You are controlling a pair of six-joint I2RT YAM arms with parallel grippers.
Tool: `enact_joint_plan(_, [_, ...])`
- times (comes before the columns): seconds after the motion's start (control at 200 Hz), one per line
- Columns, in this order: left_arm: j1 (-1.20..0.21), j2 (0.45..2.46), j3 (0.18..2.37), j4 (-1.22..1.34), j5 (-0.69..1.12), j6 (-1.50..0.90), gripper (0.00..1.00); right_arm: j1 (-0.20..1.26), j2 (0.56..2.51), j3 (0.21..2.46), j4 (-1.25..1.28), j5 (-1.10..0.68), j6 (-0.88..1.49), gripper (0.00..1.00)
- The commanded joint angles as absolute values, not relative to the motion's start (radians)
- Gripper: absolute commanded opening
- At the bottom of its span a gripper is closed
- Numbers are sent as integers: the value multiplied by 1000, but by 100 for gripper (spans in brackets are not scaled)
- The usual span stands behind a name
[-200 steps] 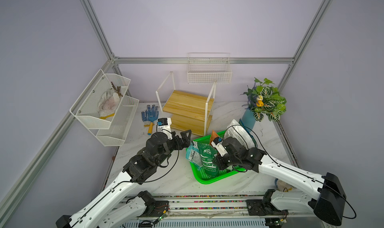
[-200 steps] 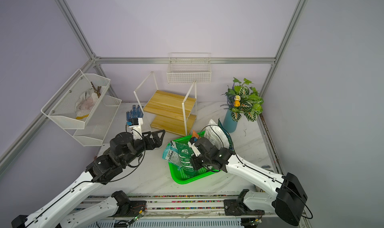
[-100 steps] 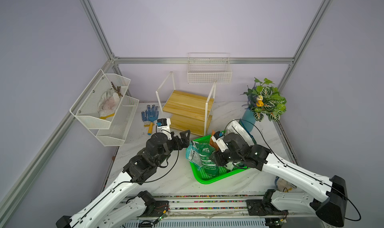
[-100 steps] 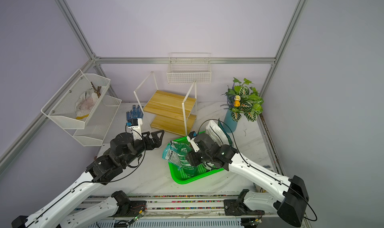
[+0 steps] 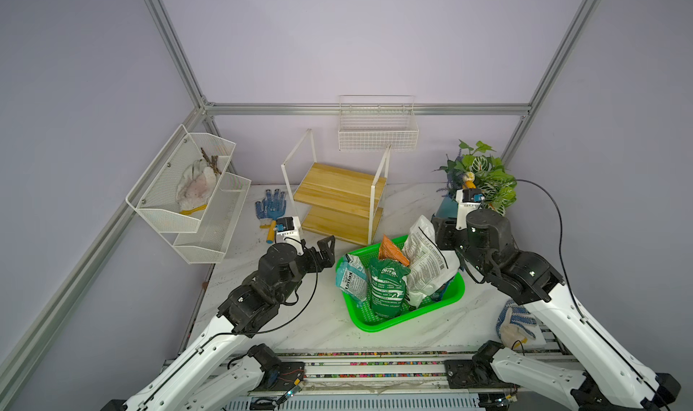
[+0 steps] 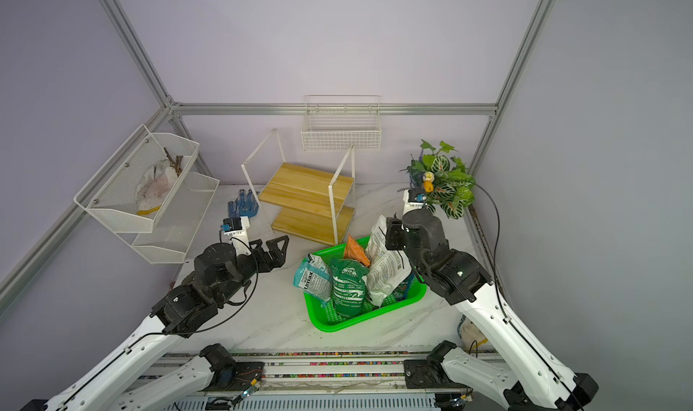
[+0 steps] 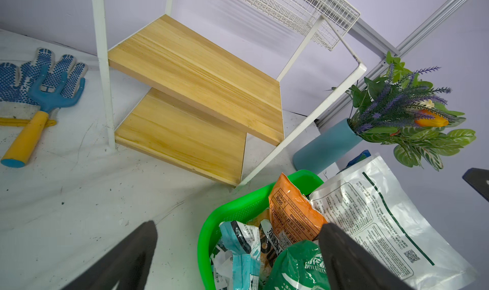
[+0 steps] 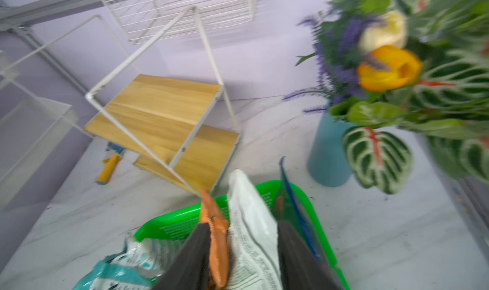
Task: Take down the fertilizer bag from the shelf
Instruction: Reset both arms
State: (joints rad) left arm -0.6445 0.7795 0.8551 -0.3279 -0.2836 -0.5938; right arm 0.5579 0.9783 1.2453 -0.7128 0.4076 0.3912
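1. Marble-patterned tabletop [image 5: 318, 338] inside lilac walls is shown in both top views. On it the shelf [image 5: 339, 187] is seen with both wooden boards bare. Just in front of the shelf a green basket [image 5: 375, 328] is set, and the white fertilizer bag [image 5: 427, 266] is stood in it among smaller pouches. The left gripper [image 5: 327, 249] is held spread wide, in front of the shelf and clear of everything. The right gripper [image 5: 442, 234] is being moved through the air, clear of the white bag.
2. From the left wrist, the shelf [image 7: 195, 74] is likewise seen empty, and the bag [image 7: 383, 222] is leaned in the basket in front of it.
3. From the right wrist, blurred, the fingers [image 8: 293, 251] are seen apart with the bag's top [image 8: 251, 222] and an orange pouch [image 8: 217, 238] between them; nothing is pinched.
4. The bag is judged soft, crinkly, slippery and bottom-heavy; the flat sealed top seam is judged the best hold, not the sagging belly.
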Motion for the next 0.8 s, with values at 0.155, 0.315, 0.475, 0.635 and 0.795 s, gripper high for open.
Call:
enact_joint_plan(0.155, [-589,755,776,-354,-312,-547,100,270,956,1135,-749,385,443,30])
enact_joint_plan(0.315, [-531,762,736,-361,-375,-468,100,46,970,1026,-657,265,462,31])
enact_joint_plan(0.475, [-398,767,654,-276,-356,-378,100,-76,1020,882,-473,228,495,56])
enact_joint_plan(0.635, [-233,777,534,-61,-277,-278,100,-92,1155,730,-180,350,444,72])
enact_joint_plan(0.795, [-70,928,428,224,-212,-168,100,-95,1270,623,45,396,375,72])
